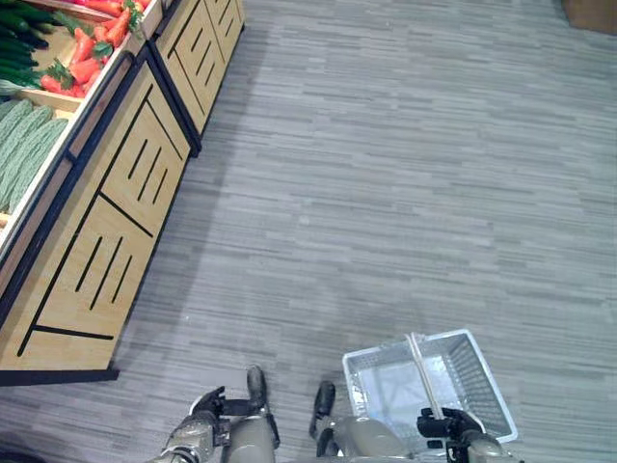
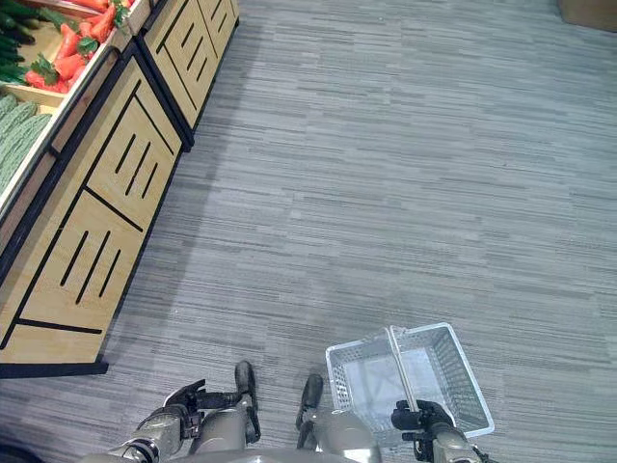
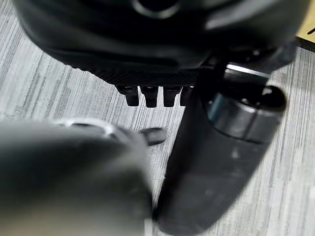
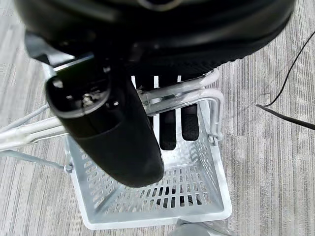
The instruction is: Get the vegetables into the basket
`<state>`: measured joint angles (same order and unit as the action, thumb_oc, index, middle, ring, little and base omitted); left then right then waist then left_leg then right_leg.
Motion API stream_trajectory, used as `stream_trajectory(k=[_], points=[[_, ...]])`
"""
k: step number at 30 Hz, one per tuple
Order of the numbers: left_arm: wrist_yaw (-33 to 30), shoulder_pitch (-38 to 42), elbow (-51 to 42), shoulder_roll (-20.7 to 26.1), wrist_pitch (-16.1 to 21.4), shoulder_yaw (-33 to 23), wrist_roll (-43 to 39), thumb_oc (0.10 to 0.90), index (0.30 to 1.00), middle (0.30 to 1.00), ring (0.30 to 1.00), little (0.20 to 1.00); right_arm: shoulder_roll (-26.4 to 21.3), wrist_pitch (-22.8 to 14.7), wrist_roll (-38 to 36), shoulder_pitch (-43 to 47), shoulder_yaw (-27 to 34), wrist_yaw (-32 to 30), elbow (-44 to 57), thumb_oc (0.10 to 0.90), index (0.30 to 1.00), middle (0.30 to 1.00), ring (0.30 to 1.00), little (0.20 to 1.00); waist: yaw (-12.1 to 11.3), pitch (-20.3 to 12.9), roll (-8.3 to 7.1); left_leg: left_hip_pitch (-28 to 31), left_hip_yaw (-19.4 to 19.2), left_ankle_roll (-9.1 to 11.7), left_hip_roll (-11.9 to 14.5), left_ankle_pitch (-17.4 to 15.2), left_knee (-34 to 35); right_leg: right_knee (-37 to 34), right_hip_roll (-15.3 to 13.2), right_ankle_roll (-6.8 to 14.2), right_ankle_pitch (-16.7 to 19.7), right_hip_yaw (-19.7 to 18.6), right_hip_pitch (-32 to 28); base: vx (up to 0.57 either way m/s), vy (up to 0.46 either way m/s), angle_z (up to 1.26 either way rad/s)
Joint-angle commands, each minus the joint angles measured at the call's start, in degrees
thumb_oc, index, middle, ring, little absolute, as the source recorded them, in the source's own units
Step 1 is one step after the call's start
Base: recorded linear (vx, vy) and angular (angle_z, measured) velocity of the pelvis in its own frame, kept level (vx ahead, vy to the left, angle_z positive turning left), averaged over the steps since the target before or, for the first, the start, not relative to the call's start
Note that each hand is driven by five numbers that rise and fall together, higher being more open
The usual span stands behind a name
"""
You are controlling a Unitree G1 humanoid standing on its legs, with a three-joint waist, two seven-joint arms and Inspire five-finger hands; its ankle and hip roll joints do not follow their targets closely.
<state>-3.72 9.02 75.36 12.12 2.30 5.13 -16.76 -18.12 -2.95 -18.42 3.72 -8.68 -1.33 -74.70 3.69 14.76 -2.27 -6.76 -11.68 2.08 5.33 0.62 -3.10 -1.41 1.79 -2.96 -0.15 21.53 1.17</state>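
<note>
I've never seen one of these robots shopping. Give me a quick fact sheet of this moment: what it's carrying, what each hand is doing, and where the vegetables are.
carried item: white basket, hanging by its handle
basket contents: no vegetables in it
right robot hand: fingers curled round the handle
left robot hand: holding nothing, fingers relaxed
vegetables: red ones, dark green ones and pale green ones, on the wooden display stand ahead on the robot's left
floor: grey planks, between the robot and the stand
task progress: nothing picked yet

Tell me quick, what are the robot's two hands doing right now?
Left hand: open, fingers relaxed, holding nothing.
Right hand: closed around the handle of the white plastic mesh basket, carrying it; the basket looks empty.
</note>
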Motion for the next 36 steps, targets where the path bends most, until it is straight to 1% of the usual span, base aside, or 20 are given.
stream_trajectory(k=[1,4,5,6,9,12,13,15,16,18,19,20,23,24,26,28,30,32,34,36], points=[[-0.7,-2.2,0.5,3.5,0.4,2.0,2.6,0.900,1.000,1.000,1.000,1.000,-0.5,0.1,0.1,-2.7,0.6,0.3,0.9,0.400,0.300,0.300,0.300,0.300,-3.4,0.1,-0.65,0.3,-1.4,-3.3,-3.4,-3.7,-1.2,8.3,-9.7,7.5,-2.5,-10.6,3.8,0.12,0.393,-0.07],[-1.1,-1.9,0.4,4.3,0.4,1.6,2.7,0.900,1.000,1.000,1.000,1.000,-0.1,0.3,0.7,-1.9,-0.1,0.2,0.5,0.400,0.300,0.300,0.300,0.300,-4.2,0.2,-1.05,0.6,-1.8,-4.6,-4.6,-4.2,0.0,7.8,-10.4,8.6,-0.4,-11.5,4.4,0.06,0.248,-0.18],[-1.1,-1.9,0.4,4.3,0.4,1.6,2.7,0.900,1.000,1.000,1.000,1.000,-0.1,0.3,0.7,-1.9,-0.1,0.2,0.5,0.400,0.300,0.300,0.300,0.300,-4.3,0.2,-1.06,0.6,-1.8,-4.6,-4.6,-4.2,0.0,7.7,-10.4,8.6,-0.4,-11.5,4.4,0.06,0.277,-0.14],[-1.2,-1.9,0.5,4.7,0.5,1.4,2.6,0.900,1.000,1.000,1.000,1.000,0.1,0.6,1.2,-1.6,-0.5,0.4,0.2,0.400,0.300,0.300,0.300,0.300,-4.8,0.2,-1.31,1.1,-2.0,-5.4,-5.5,-4.4,0.9,7.4,-11.2,9.5,1.7,-11.6,4.3,0.05,0.246,-0.01],[-1.4,-2.2,0.7,4.7,0.6,1.0,2.6,0.900,1.000,1.000,1.000,1.000,0.2,0.7,1.9,-1.4,-1.0,0.7,0.1,0.400,0.300,0.300,0.300,0.300,-5.5,0.0,-1.44,1.5,-1.3,-6.4,-6.8,-4.8,1.6,7.5,-12.3,10.5,4.1,-11.2,4.2,0.06,0.261,0.12],[-1.5,-2.3,0.7,4.8,0.6,0.8,2.5,0.900,1.000,1.000,1.000,1.000,0.4,0.7,1.9,-1.3,-1.1,0.8,0.2,0.400,0.300,0.300,0.300,0.300,-5.8,-0.1,-1.53,1.8,-0.5,-7.0,-7.5,-5.4,1.5,8.5,-12.8,10.8,4.4,-10.7,4.1,0.04,0.164,0.21],[-1.5,-2.3,0.6,4.8,0.6,0.7,2.5,0.900,1.000,1.000,1.000,1.000,0.4,0.6,1.9,-1.2,-1.3,0.8,0.5,0.400,0.300,0.300,0.300,0.300,-5.9,-0.1,-1.51,2.0,0.0,-7.3,-7.8,-5.7,1.4,9.6,-13.0,10.8,4.4,-10.8,4.1,0.06,0.195,0.44],[-1.6,-2.5,0.3,5.0,0.6,0.9,3.0,0.900,1.000,1.000,1.000,1.000,0.7,0.4,2.0,-0.9,-1.9,0.9,1.1,0.400,0.300,0.300,0.300,0.300,-6.3,0.3,-1.35,3.7,1.6,-8.4,-8.7,-6.5,1.0,17.6,-13.7,10.3,5.0,-11.1,5.6,0.09,0.252,0.45],[-1.5,-2.6,0.1,5.2,0.6,0.9,2.9,0.900,1.000,1.000,1.000,1.000,0.7,0.4,1.8,-0.9,-2.1,0.9,1.3,0.400,0.300,0.300,0.300,0.300,-6.4,0.4,-1.29,4.3,2.3,-8.6,-8.9,-6.6,1.0,20.3,-13.3,9.8,4.8,-12.0,6.6,0.06,0.140,0.34],[-1.5,-2.5,0.0,5.1,0.7,1.1,3.1,0.900,1.000,1.000,1.000,1.000,0.7,0.3,1.7,-0.8,-2.3,1.0,1.4,0.400,0.300,0.300,0.300,0.300,-6.5,0.5,-1.15,4.6,2.8,-8.8,-9.1,-6.6,1.0,21.3,-12.5,9.6,5.0,-13.1,7.7,0.03,0.054,0.32],[-1.6,-2.2,-0.1,5.1,0.8,1.4,3.1,0.900,1.000,1.000,1.000,1.000,0.6,0.2,1.3,-0.4,-2.7,1.0,1.6,0.400,0.300,0.300,0.300,0.300,-6.3,0.7,-0.79,5.0,3.8,-8.6,-9.1,-6.3,1.4,19.9,-10.3,9.0,4.3,-15.8,9.0,0.02,0.027,0.50],[-1.5,-2.1,-0.1,5.1,0.9,1.5,3.0,0.900,1.000,1.000,1.000,1.000,0.6,0.1,0.9,0.1,-3.0,1.0,1.7,0.400,0.300,0.300,0.300,0.300,-6.4,1.1,-0.50,5.2,4.7,-8.4,-9.0,-6.0,0.8,16.4,-8.0,8.6,4.3,-18.9,10.8,0.02,0.018,0.63],[-1.5,-1.6,0.1,5.1,1.1,1.8,3.1,0.900,1.000,1.000,1.000,1.000,0.8,-0.2,0.5,0.5,-3.7,1.2,1.6,0.400,0.300,0.300,0.300,0.300,-6.0,2.5,-0.53,5.7,7.2,-8.1,-9.1,-5.7,0.3,9.1,-4.1,9.2,5.5,-25.3,14.5,0.03,-0.063,0.46],[-1.6,-1.6,0.2,5.0,1.1,1.8,3.2,0.900,1.000,1.000,1.000,1.000,0.9,-0.2,0.4,0.5,-3.6,1.1,1.5,0.400,0.300,0.300,0.300,0.300,-5.9,2.6,-0.66,5.6,7.7,-7.9,-9.4,-5.7,0.1,8.5,-4.2,9.5,6.0,-25.4,14.3,0.08,-0.123,0.55],[-1.8,-1.1,0.6,5.0,1.2,2.0,3.2,0.900,1.000,1.000,1.000,1.000,1.0,-0.3,0.3,0.2,-3.6,1.0,1.4,0.400,0.300,0.300,0.300,0.300,-5.4,2.5,-1.24,5.2,9.8,-7.4,-10.1,-5.4,0.3,4.7,-2.1,10.0,6.6,-29.5,15.7,0.10,-0.154,0.83],[-1.8,-1.0,0.7,5.0,1.2,2.0,3.1,0.900,1.000,1.000,1.000,1.000,1.0,-0.2,0.3,0.2,-3.7,1.2,1.3,0.400,0.300,0.300,0.300,0.300,-5.1,2.7,-1.44,5.6,10.9,-7.1,-10.4,-5.2,0.6,4.2,-1.7,10.3,6.7,-30.3,15.6,0.09,-0.117,0.85],[-1.9,-0.8,1.0,4.9,1.2,2.3,3.2,0.900,1.000,1.000,1.000,1.000,0.9,-0.1,0.5,-0.4,-3.7,1.5,1.0,0.400,0.300,0.300,0.300,0.300,-4.3,2.6,-1.69,6.3,13.4,-6.5,-10.8,-5.1,1.4,5.1,-0.7,10.3,6.1,-31.1,15.6,0.16,-0.198,0.85],[-1.9,-0.4,1.4,4.5,1.2,2.7,3.1,0.900,1.000,1.000,1.000,1.000,0.7,-0.1,0.6,-0.8,-3.5,1.6,0.0,0.400,0.300,0.300,0.300,0.300,-3.4,2.0,-1.60,7.3,16.5,-5.4,-10.5,-5.6,1.5,7.1,0.7,8.9,4.3,-33.8,14.1,0.32,-0.350,1.26],[-2.0,-0.4,1.6,4.2,1.1,3.1,3.2,0.900,1.000,1.000,1.000,1.000,0.5,0.1,1.7,-1.1,-4.1,1.7,-0.7,0.400,0.300,0.300,0.300,0.300,-3.4,1.2,-1.18,7.7,18.5,-4.3,-9.6,-5.8,0.7,8.4,1.1,7.5,2.8,-32.8,13.8,0.31,-0.364,1.17],[-2.1,-0.4,1.6,4.0,1.1,3.2,3.2,0.900,1.000,1.000,1.000,1.000,0.4,0.1,1.8,-1.1,-4.1,1.6,-0.7,0.400,0.300,0.300,0.300,0.300,-3.0,1.0,-1.11,7.4,19.5,-3.9,-9.4,-5.9,0.1,8.6,1.0,7.1,2.3,-31.8,13.6,0.16,-0.211,0.49]])
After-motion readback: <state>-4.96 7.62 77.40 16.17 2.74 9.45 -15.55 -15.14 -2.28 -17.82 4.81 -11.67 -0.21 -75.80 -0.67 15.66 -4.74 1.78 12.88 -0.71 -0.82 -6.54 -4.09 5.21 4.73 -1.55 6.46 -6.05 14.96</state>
